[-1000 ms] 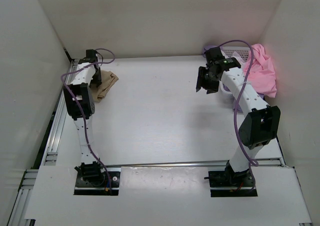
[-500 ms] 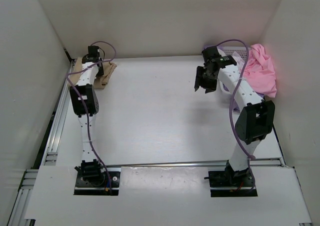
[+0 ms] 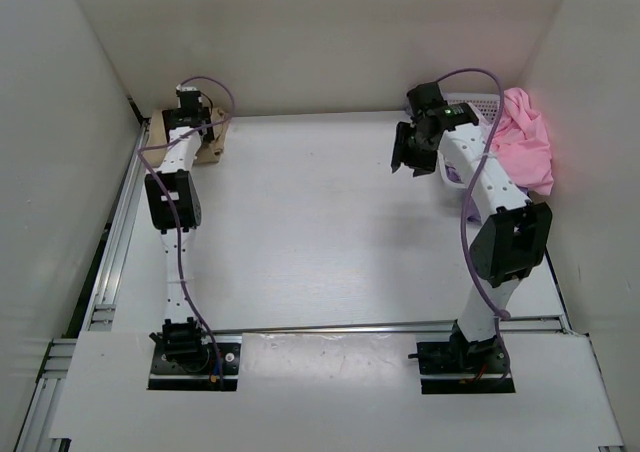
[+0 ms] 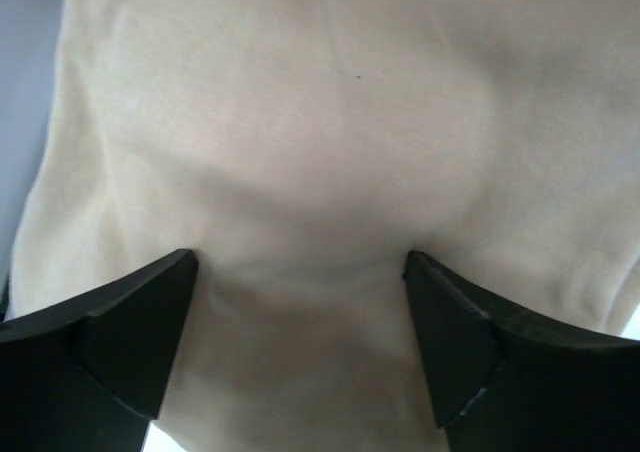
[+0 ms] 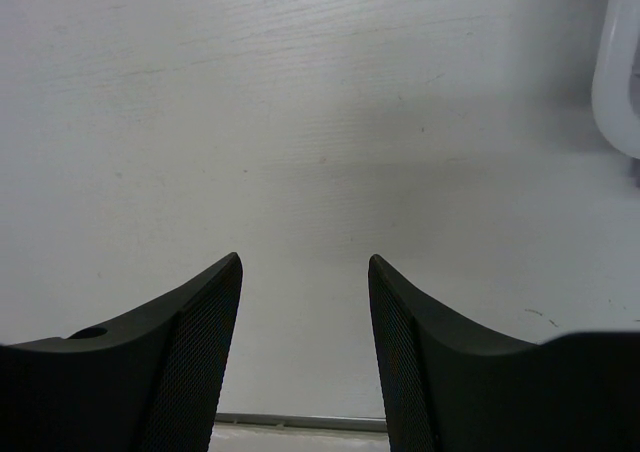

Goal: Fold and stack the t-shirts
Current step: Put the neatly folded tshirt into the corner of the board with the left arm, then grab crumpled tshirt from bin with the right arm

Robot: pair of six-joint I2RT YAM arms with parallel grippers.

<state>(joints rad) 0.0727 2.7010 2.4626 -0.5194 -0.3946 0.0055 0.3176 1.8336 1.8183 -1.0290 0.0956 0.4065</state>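
Note:
The tan-beige t-shirt (image 3: 213, 144) lies bunched in the far left corner, mostly hidden under my left gripper (image 3: 196, 124). In the left wrist view the tan cloth (image 4: 300, 122) fills the frame. The left gripper (image 4: 298, 264) is open, its jaws wide apart and low over the cloth. The pink t-shirt (image 3: 526, 137) hangs over the basket at the far right. A sliver of lavender cloth (image 3: 451, 175) shows beside the right arm. The white shirt is not in view. My right gripper (image 3: 411, 152) is open and empty above the bare table, as the right wrist view (image 5: 304, 262) shows.
The white mesh basket (image 3: 474, 102) stands in the far right corner, its rim also in the right wrist view (image 5: 620, 72). White walls close in the table on the left, back and right. A metal rail (image 3: 120, 242) runs along the left edge.
My left gripper has moved back into the far left corner, taking the tan shirt with it. My right gripper has shifted slightly toward the back wall, still open.

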